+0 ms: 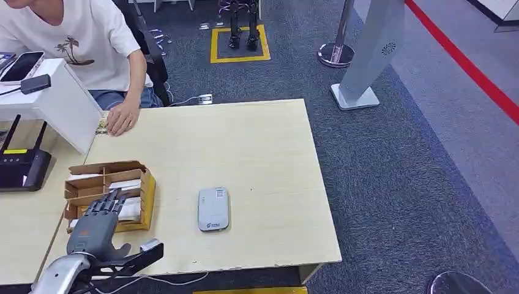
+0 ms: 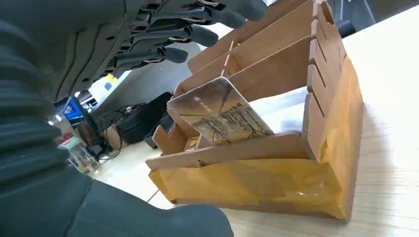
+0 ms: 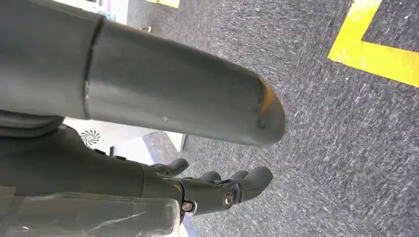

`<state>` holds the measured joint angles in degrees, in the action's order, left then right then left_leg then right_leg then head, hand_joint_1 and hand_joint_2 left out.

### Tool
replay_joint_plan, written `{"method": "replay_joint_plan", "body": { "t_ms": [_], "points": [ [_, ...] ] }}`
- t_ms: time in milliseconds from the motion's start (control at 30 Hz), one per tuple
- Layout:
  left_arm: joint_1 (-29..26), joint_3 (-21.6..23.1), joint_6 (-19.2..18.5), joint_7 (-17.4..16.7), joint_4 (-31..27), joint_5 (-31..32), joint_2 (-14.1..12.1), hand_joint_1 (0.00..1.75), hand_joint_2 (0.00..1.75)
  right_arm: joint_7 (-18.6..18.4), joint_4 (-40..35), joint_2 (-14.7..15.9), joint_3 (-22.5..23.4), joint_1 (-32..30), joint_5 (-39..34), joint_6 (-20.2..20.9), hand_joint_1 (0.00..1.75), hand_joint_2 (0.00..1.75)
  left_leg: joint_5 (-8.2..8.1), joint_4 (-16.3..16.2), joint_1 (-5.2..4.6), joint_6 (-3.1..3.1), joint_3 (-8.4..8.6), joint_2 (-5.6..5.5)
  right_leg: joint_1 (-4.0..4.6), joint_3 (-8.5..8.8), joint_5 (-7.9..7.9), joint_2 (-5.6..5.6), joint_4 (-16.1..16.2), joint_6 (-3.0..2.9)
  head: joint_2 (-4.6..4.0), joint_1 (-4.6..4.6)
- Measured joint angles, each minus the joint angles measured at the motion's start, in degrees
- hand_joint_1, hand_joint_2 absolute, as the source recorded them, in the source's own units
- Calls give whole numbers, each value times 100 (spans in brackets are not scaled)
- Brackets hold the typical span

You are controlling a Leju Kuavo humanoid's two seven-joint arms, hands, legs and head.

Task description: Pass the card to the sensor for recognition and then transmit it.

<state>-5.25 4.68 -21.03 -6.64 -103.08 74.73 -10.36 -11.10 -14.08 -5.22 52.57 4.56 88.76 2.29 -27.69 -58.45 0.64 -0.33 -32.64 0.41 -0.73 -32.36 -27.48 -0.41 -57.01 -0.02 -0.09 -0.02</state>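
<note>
Card box (image 2: 220, 111) beneath left robot hand (image 2: 163, 34)

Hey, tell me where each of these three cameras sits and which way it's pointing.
Head view: high on the body, looking forward and down at the table, sensor and card box; left hand enters from below.
Left wrist view: behind the left hand, looking at the card box and a card standing in it.
Right wrist view: on the hanging arm, facing carpet; right hand shows.
Shared: head and left wrist views both show the box and left hand.
</note>
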Motion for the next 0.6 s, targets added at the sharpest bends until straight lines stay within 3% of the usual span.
{"method": "replay_joint_plan", "body": {
  "t_ms": [600],
  "points": [
    [-14, 0, -37, -216, -66, 262, -55, 0, 175, -13, 15, 0, 20, 1, 2, 4, 0, 0, 0, 0, 0, 0, 0, -1, 0, 0, 0, -1, 0, 0, 0, 0]
  ]
}}
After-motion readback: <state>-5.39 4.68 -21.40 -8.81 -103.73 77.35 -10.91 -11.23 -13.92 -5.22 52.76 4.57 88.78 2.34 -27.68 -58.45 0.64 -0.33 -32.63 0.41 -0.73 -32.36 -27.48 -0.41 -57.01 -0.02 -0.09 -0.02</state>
